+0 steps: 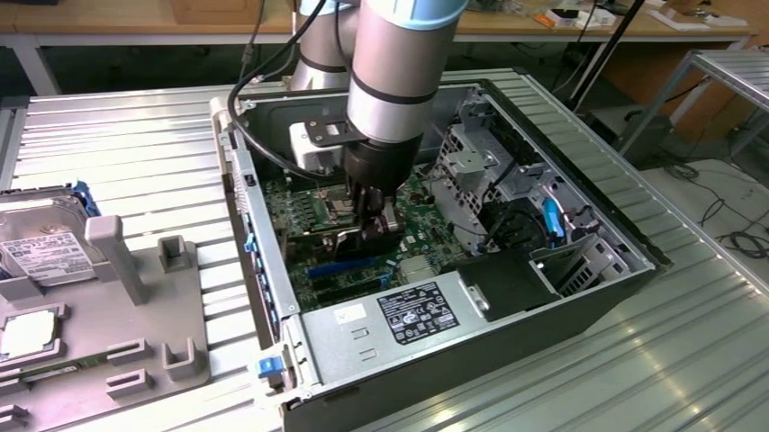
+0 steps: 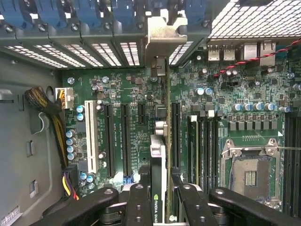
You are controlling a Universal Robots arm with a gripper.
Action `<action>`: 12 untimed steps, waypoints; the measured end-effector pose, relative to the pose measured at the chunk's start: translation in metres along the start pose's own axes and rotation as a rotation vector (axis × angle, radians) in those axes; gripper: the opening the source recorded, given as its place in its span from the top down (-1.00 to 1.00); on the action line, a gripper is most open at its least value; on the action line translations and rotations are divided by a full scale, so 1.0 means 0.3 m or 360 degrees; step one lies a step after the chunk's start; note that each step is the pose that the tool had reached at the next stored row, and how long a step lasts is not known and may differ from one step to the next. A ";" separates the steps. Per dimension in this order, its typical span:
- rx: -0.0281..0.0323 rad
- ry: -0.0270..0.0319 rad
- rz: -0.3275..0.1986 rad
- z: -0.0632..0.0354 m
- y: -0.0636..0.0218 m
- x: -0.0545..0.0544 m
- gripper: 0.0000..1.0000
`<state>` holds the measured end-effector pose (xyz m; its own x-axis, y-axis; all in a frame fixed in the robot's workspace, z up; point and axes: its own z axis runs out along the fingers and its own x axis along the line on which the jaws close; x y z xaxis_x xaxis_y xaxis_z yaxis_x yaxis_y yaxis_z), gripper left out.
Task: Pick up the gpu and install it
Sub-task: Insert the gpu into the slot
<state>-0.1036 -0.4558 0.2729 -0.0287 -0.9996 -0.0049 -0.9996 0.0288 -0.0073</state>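
Gripper fingers clamp the gpu edge-on by its top, poised over the motherboard slots inside the computer case. Thin, stiff and probably fragile, it looks best gripped along that rigid upper edge.

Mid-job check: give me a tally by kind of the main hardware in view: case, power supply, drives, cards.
computer case: 1
power supply: 1
hard drive, on the fixture at the exterior view's left: 1
gpu, gripped in the end effector over the motherboard: 1
Total: 4
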 end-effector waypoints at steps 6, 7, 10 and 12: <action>0.00313 0.00069 0.0000 0.001 0.010 0.000 0.47; 0.00428 0.00124 -0.0001 0.001 0.012 0.000 0.47; 0.00563 0.00258 -0.0002 0.002 0.015 0.001 0.47; 0.00563 0.00265 -0.0002 0.002 0.016 0.000 0.47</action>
<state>-0.1084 -0.4557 0.2723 -0.0278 -0.9995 0.0118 -0.9987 0.0273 -0.0427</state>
